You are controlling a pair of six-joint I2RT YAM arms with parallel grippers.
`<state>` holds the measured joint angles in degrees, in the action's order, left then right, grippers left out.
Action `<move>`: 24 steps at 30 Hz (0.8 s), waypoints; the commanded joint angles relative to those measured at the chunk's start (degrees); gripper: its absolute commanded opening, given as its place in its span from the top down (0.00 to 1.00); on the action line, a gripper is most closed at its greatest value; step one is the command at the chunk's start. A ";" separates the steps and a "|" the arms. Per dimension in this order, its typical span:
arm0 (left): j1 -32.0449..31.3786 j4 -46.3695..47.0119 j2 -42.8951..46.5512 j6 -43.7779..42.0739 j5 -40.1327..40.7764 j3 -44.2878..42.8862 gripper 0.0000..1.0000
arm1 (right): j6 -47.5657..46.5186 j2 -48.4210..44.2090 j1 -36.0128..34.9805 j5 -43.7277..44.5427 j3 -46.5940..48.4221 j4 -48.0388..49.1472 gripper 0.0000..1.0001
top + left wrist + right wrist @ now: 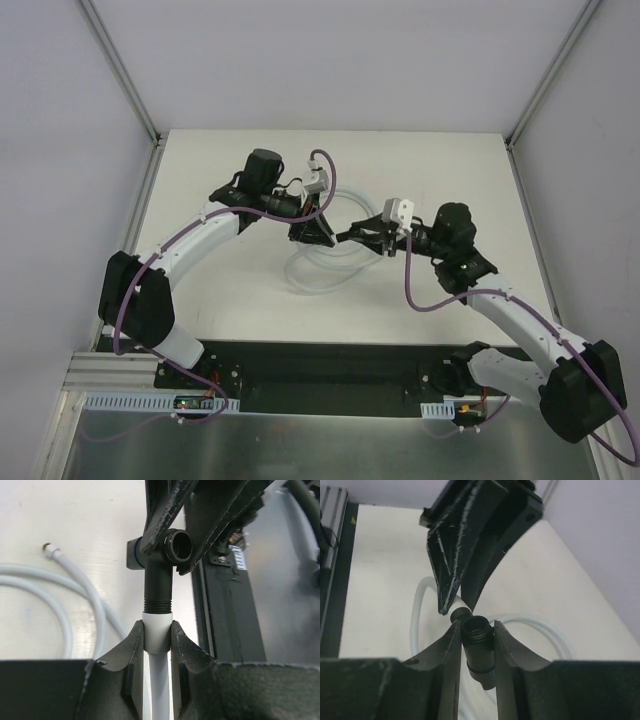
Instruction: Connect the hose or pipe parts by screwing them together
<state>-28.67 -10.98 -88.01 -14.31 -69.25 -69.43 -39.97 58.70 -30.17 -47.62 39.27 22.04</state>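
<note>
The left gripper [157, 628] is shut on the white end fitting [158, 639] of the hose, held roughly level between its fingers. The threaded stem of the black T-shaped connector [158, 582] sits in the end of that fitting. The right gripper [477, 628] is shut on the connector [480, 647], clamping its cross arm from both sides. In the top view the two grippers meet tip to tip above the middle of the table, left gripper [316, 235] and right gripper [364, 238]. The rest of the hose [318, 272] lies coiled on the table beneath them, its free metal-tipped end [48, 548] lying loose.
The black mounting plate [330, 365] with both arm bases runs along the near edge. White walls and metal frame posts [122, 68] close in the table on three sides. Purple cables [410, 285] hang from both arms.
</note>
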 commanded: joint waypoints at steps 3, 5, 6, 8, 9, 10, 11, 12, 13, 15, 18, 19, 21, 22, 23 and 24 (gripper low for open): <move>-2.18 1.05 2.22 -4.41 12.20 -3.43 1.00 | 36.51 6.69 0.38 7.61 2.31 13.02 0.99; -4.37 1.23 2.66 -7.04 15.19 -3.52 1.00 | 45.36 7.66 0.47 8.94 1.87 14.16 0.99; -5.34 1.31 2.75 -8.01 19.55 -3.35 1.00 | 48.29 7.83 0.38 10.94 1.69 14.78 0.99; -6.92 1.49 2.84 -10.03 22.14 -2.99 1.00 | 55.56 7.75 0.55 12.97 1.69 14.78 0.99; -7.10 1.66 2.84 -9.95 22.67 -2.82 1.00 | 57.96 7.66 0.82 13.60 1.69 14.70 0.99; -7.02 2.28 2.84 -9.43 22.67 -2.64 1.00 | 60.51 7.57 1.69 14.21 1.43 14.78 0.99; -7.02 2.63 2.84 -9.43 22.67 -2.38 1.00 | 63.58 7.57 2.31 14.65 1.25 14.70 0.99; -7.02 3.68 3.01 -8.90 23.19 -1.77 1.00 | 68.13 7.66 2.83 14.57 1.16 14.70 0.99; -7.02 4.30 3.10 -8.55 23.90 -1.41 1.00 | 70.35 7.83 3.97 14.13 1.08 14.70 0.99; -7.11 6.05 3.37 -7.93 25.21 -0.71 1.00 | 75.70 8.01 5.03 13.17 0.46 14.70 0.92; -7.02 7.11 3.98 -7.41 25.31 0.08 1.00 | 76.79 7.93 6.53 10.01 -0.50 14.43 0.77; -6.93 7.20 3.90 -7.14 22.96 0.08 1.00 | 74.62 7.23 7.05 9.22 -0.77 14.26 0.73; -5.97 7.20 3.72 -6.01 18.65 -0.01 1.00 | 70.40 6.00 7.84 8.07 -1.64 11.98 0.46; -5.53 7.12 3.55 -5.39 17.15 -0.09 1.00 | 64.72 4.16 8.63 8.24 -1.65 10.49 0.40; -5.18 7.12 3.63 -4.86 14.79 -0.01 1.00 | 61.27 3.19 8.99 7.72 -1.91 9.52 0.38; -4.82 7.12 3.72 -3.90 13.98 0.34 1.00 | 57.49 1.96 9.25 7.54 -2.52 9.51 0.37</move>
<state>-34.63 -7.77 -85.80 -20.78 -47.33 -69.38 26.46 66.28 -22.20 -35.51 37.39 29.69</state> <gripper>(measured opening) 0.173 0.605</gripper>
